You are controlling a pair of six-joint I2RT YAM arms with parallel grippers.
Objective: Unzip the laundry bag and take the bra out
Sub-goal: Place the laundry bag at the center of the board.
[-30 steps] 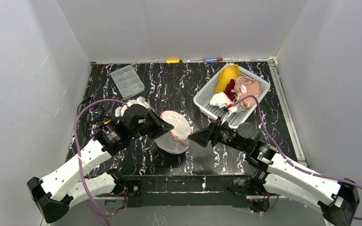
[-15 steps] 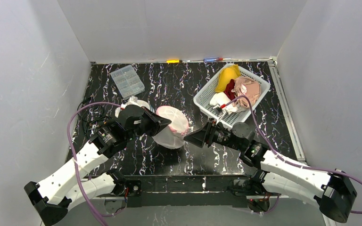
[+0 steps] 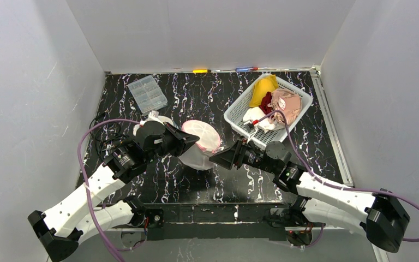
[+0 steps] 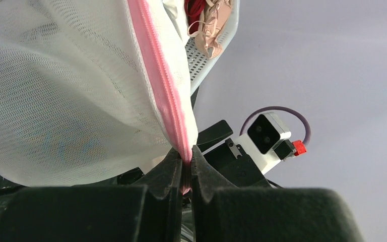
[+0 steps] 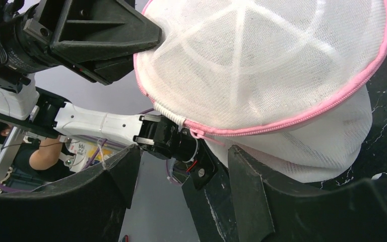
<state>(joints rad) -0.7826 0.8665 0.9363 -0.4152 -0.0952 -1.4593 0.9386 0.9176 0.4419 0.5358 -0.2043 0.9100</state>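
The laundry bag [image 3: 202, 146] is a white mesh dome with a pink zipper [image 5: 302, 117] round its rim. It hangs lifted off the table. My left gripper [image 3: 197, 143] is shut on the pink zipper seam [image 4: 179, 126], with the fabric pinched between both fingers. My right gripper [image 3: 213, 158] is open just right of the bag. In the right wrist view its fingers [image 5: 249, 186] straddle the space below the zipper's end and small pink pull [image 5: 196, 134] without touching them. The bra is in the white basket.
A white basket [image 3: 238, 102] with yellow, peach and red garments stands back right, close behind the right arm. A clear compartment box [image 3: 147, 94] lies back left. Two markers [image 3: 201, 71] rest along the back wall. White cloth [image 3: 154, 117] lies behind the left gripper.
The left gripper has carried the bag up and toward the back. The right gripper has slid left to the bag's edge and its jaws have narrowed a little.
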